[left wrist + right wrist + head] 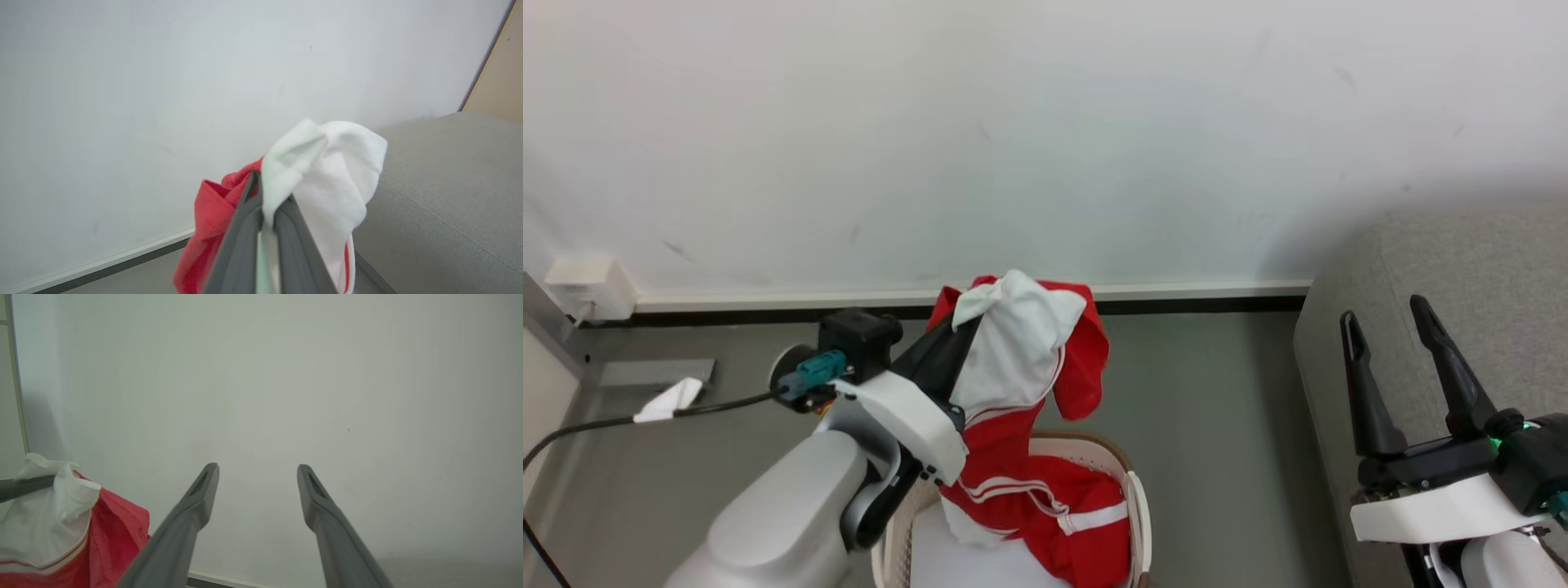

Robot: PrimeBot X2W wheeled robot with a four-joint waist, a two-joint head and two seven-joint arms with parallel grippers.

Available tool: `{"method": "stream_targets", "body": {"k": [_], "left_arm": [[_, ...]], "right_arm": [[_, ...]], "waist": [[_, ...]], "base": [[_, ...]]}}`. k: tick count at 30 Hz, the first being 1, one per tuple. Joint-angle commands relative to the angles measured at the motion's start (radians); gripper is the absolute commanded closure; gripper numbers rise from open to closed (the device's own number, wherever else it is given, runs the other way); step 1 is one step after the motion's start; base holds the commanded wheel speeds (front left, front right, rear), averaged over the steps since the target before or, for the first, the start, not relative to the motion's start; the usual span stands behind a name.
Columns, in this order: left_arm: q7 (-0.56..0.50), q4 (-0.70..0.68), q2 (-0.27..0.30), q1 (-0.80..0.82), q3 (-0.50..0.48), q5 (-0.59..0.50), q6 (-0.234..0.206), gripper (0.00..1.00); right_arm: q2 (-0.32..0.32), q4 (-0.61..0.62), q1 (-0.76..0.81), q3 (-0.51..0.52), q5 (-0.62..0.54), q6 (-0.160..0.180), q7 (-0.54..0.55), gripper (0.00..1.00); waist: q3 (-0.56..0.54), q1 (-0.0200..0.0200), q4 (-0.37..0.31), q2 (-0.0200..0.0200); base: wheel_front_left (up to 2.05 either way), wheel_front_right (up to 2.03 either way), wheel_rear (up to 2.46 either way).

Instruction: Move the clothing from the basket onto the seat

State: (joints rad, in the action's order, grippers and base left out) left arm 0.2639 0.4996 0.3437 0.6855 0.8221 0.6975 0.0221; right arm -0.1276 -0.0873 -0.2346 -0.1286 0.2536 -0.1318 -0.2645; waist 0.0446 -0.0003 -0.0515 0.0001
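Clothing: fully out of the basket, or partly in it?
Partly in. The left gripper holds the clothing raised by its top, while its lower folds lie inside the basket.

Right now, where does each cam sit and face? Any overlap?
Head view: on the head, facing forward and down at the basket and wall; left gripper shut on the clothing, right gripper open by the seat.
Left wrist view: looks along its shut fingers toward wall and seat.
Right wrist view: looks along its spread fingers toward the wall.
Shared: all three show the clothing.
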Motion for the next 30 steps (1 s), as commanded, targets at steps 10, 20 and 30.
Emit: {"method": "stream_targets", "body": {"k": [10, 20, 30], "left_arm": [[0.001, -0.167, 0.028, 0.014, -0.074, -0.055, -0.032, 1.00], [-0.015, -0.241, 0.040, 0.021, -0.081, -0.048, -0.053, 1.00], [-0.024, -0.257, 0.042, 0.040, -0.079, -0.044, -0.058, 1.00]], "right_arm": [[0.005, -0.002, 0.040, -0.035, 0.018, 0.002, 0.000, 0.00], [0.006, -0.007, 0.042, -0.077, 0.032, 0.002, 0.000, 0.00], [-0.021, -0.004, 0.022, -0.176, 0.054, 0.002, 0.000, 0.00]], "waist": [[-0.033, 0.0003, 0.004, -0.0001], [-0.023, 0.0003, -0.001, -0.0001], [-0.017, 0.0003, -0.008, -0.0001]], "base": [[0.00, 0.00, 0.00], [0.00, 0.00, 0.00], [0.00, 0.00, 0.00]]}}
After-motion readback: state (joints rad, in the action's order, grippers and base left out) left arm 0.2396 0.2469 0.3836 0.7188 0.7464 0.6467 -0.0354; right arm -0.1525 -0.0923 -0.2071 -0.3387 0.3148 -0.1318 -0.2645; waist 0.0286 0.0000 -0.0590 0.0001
